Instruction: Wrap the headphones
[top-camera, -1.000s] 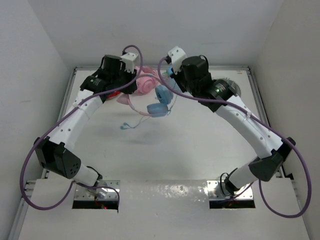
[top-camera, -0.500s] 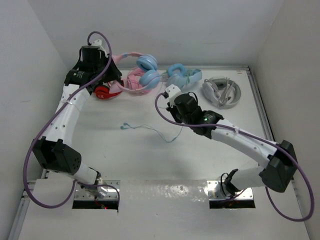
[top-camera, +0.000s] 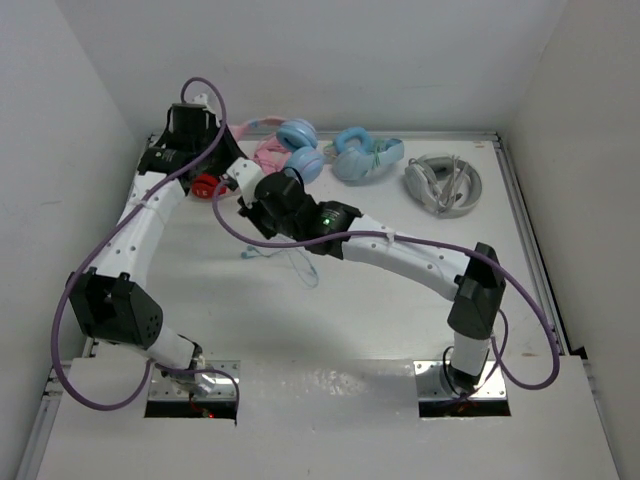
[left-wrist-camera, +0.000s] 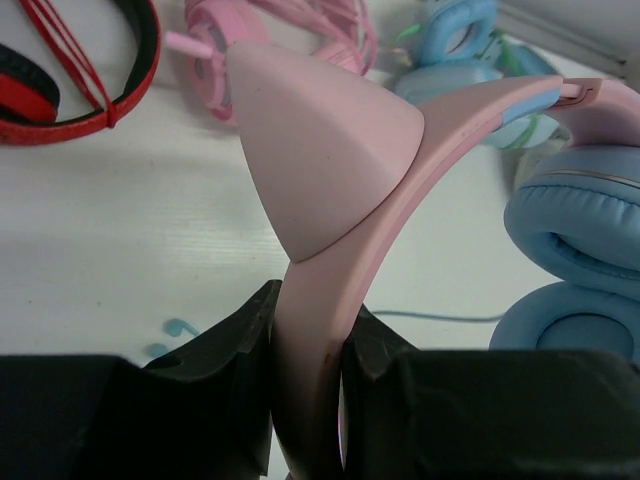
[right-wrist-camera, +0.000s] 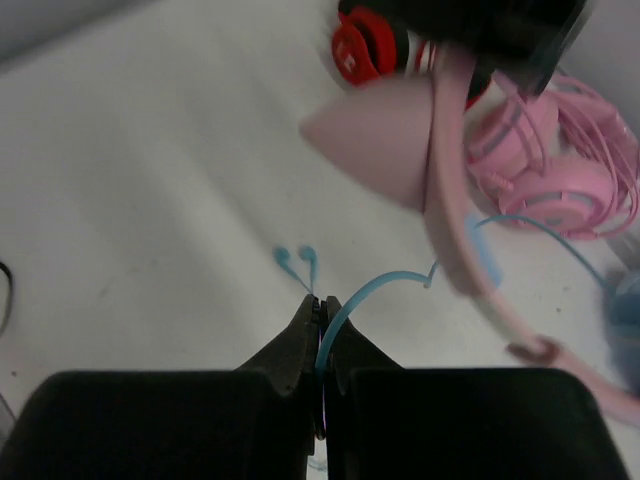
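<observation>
The headphones have light blue earcups and a pink headband with a pink cat ear. My left gripper is shut on the headband and holds the pair up at the back left; the earcups hang to its right. My right gripper reaches across to the left, below the headband, and is shut on the thin light blue cable. The cable's loose end lies on the table just past the fingertips. More cable trails on the table.
A red pair and an all-pink pair lie at the back left, under the held headphones. An all-blue pair and a grey-white pair lie at the back right. White walls enclose the table.
My right arm has swung left across the table with the cable. My left gripper lifted the headphones to the back left and has held them there since.
</observation>
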